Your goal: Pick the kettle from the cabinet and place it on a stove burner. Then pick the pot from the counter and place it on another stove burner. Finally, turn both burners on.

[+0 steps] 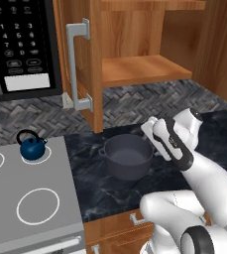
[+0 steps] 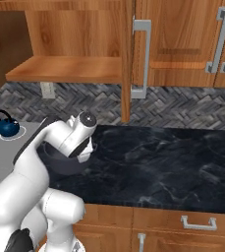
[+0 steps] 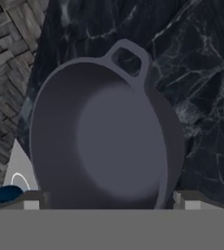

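While the worktop (image 1: 110, 193) lies bare to the pot's right, one pot (image 1: 127, 157) sits near its stove-side edge. One kettle (image 1: 32, 146) stands on a small rear burner (image 1: 45, 156); the end effector (image 3: 108, 202) hovers spread wide over the pot's rim, holding nothing.

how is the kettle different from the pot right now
The kettle is small, round and dark blue, with a black arched handle; the pot is much wider, dark grey and lidless, with side loop handles. The kettle stands on the grey cooktop, the pot on the black counter. Both stand upright, ungripped.
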### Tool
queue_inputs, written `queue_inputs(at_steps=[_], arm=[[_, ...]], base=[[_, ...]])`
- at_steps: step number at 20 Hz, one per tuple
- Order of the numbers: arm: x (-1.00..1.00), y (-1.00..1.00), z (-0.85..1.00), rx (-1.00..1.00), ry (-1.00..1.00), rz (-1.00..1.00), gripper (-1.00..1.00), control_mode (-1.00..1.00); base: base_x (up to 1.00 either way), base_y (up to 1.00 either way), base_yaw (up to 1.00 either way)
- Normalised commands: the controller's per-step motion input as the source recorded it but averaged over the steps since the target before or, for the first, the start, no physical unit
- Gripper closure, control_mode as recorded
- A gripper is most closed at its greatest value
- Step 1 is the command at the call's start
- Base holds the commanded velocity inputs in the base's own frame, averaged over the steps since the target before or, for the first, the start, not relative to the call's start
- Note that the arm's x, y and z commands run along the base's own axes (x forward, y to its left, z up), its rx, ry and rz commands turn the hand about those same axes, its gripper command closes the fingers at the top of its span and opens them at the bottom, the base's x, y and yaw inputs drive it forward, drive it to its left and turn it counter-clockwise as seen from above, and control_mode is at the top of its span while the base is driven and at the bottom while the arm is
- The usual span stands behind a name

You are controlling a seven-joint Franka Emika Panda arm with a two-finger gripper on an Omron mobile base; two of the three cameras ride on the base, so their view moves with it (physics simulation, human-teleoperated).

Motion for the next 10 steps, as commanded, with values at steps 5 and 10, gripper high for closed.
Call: queue_inputs(at_steps=[5,10], arm=[[0.0,-0.05,-0.32,-0.03,0.07,0.04,-1.0,-1.0],[0.0,0.0,-0.35,-0.05,0.07,0.03,-1.0,-1.0]], base=[[0.0,0.0,0.0],[0.0,0.0,0.0]])
